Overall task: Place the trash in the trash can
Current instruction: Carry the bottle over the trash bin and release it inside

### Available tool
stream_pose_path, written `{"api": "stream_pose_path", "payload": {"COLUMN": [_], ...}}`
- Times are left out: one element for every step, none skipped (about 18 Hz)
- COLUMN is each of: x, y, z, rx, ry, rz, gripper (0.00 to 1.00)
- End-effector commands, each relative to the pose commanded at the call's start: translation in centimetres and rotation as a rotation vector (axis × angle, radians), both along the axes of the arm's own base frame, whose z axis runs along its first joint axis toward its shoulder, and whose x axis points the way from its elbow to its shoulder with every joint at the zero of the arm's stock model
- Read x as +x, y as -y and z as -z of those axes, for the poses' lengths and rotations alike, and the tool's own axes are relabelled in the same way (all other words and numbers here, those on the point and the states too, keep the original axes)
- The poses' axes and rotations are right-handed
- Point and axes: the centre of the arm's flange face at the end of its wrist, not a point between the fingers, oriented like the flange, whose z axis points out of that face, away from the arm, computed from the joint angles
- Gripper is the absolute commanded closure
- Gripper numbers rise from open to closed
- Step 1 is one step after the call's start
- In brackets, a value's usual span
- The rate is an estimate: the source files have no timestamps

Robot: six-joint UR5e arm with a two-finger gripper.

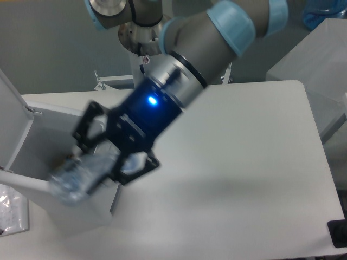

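A black two-finger gripper (103, 157) on a grey-and-pale-blue robot arm (217, 32) hangs over the open mouth of a boxy white plastic trash can (81, 214), its jaws clamped around a crushed, clear bluish plastic bottle (81, 173). The bottle, blurred by motion, points down and to the left, its lower end in front of the bin's rounded near rim. A blue indicator light (152, 100) glows on the gripper's dark body. The bin's hinged lid (11, 119) stands tilted open at the left. A crumpled clear wrapper with white print (12, 208) lies on the smooth white table (244, 179), just outside the bin at the frame's left edge.
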Motion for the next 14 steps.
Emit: {"api": "stream_pose_path", "payload": {"x": [1.3,2.2,3.0,3.9,5.1,6.3,6.9,7.6,8.5,9.2,9.7,9.7,10.4,10.6], "y": [-0.1,0.0,0.1,0.2,0.1,0.2,0.4,0.8,0.7,0.3,-0.1,-0.2,-0.5,-0.4], "z": [-0.3,-0.3,-0.3,-0.1,0.3,0.6,1.0,1.7,2.9,3.6,4.7,5.4,6.3,6.9], "rx": [0.003,0.001,-0.001,-0.005,-0.009,-0.011,-0.011,-0.015,-0.009,-0.012,-0.035,-0.048,-0.054,-0.061], "ry": [-0.003,-0.005,-0.002,-0.001,-0.002,-0.008,-0.014,-0.017,-0.049,-0.072,-0.086,-0.092,-0.101,-0.105], "rz": [0.016,0.025,0.033,0.042,0.059,0.074,0.084,0.093,0.114,0.124,0.123,0.119,0.134,0.138], "gripper": [0.79,0.79,0.78,0.78,0.78,0.78,0.78,0.70,0.58,0.58,0.57,0.53,0.39,0.21]}}
